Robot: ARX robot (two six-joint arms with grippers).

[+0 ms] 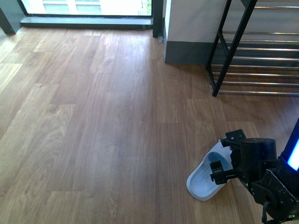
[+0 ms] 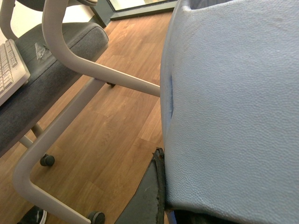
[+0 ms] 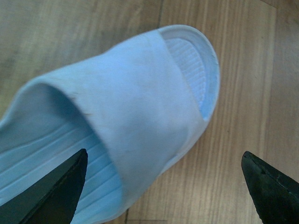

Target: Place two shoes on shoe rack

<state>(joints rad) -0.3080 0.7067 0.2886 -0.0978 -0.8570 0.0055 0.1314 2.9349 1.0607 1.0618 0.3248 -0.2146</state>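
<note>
I see no shoe on the rack (image 1: 235, 44) yet: my right hand (image 3: 163, 186), spread, straddles a sandal (image 3: 140, 107) on the floor (image 1: 117, 116); the left hand's (image 2: 154, 200) grip I cannot tell.

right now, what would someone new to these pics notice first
The pale blue slide sandal lies on the wood floor, low on the right of the front view. The right gripper is open over it, one finger on either side of its strap. The shoe rack stands beyond it at upper right. In the left wrist view, a pale blue textured surface fills most of the frame, with a grey office chair behind.
</note>
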